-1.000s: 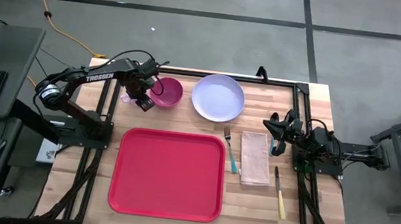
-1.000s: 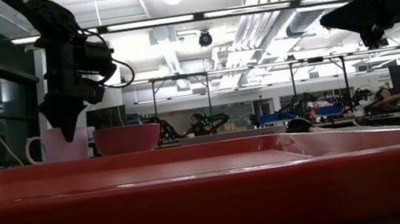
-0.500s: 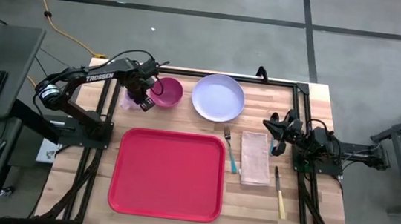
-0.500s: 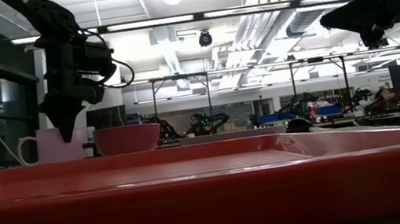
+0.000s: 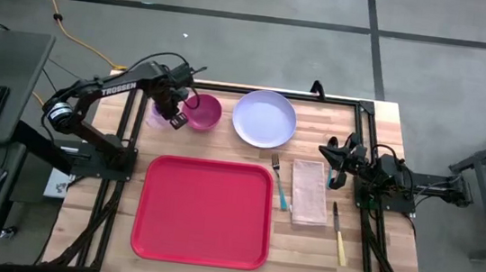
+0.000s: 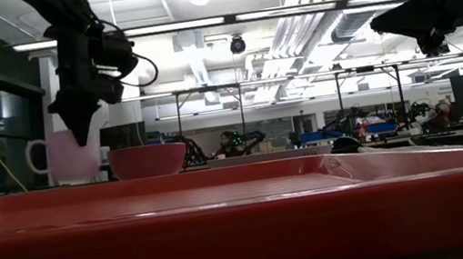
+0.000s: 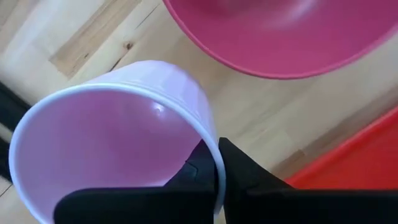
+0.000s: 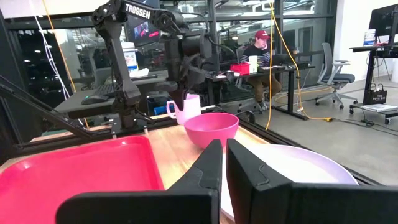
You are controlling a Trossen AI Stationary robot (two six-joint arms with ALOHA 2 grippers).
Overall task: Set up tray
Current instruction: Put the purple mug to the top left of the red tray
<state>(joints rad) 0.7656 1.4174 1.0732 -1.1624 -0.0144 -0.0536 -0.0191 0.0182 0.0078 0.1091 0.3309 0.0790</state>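
- Left gripper (image 5: 173,115) pinches the wall of the pale lilac mug (image 5: 162,112): in the left wrist view one dark finger (image 7: 193,171) sits inside the rim and the other outside, clamped on the mug's wall (image 7: 124,124).
- "TROSSEN" is printed in white along the left arm's forearm (image 5: 118,88); the right wrist view also shows the word on that arm (image 8: 138,10).
- From its base at the table's left edge, the left arm reaches toward the far left corner, wrist bent down so the fingers point at the tabletop, as the low view shows (image 6: 84,124).
- Compared with a second ago, the mug hangs higher in the low view (image 6: 70,156), its base now clear of the tabletop line, and its handle points away from the bowl; the left gripper has risen with it.
- Just right of the mug sits the pink bowl (image 5: 201,112), unmoved.
- Red tray (image 5: 203,211) lies flat in the near middle of the wooden table (image 5: 367,249), bare, well apart from the mug and unchanged.
- Beyond the tray's far right corner rests the lavender plate (image 5: 264,118).
- Right of the tray lie a fork (image 5: 280,182) with a teal handle, then a tan napkin (image 5: 309,193), then a knife (image 5: 339,232) with a yellow handle, all as before.
- Right gripper (image 5: 336,164) hangs above the table's right side, fingers nearly together with a thin gap and nothing between them in the right wrist view (image 8: 224,165); this arm has not moved.
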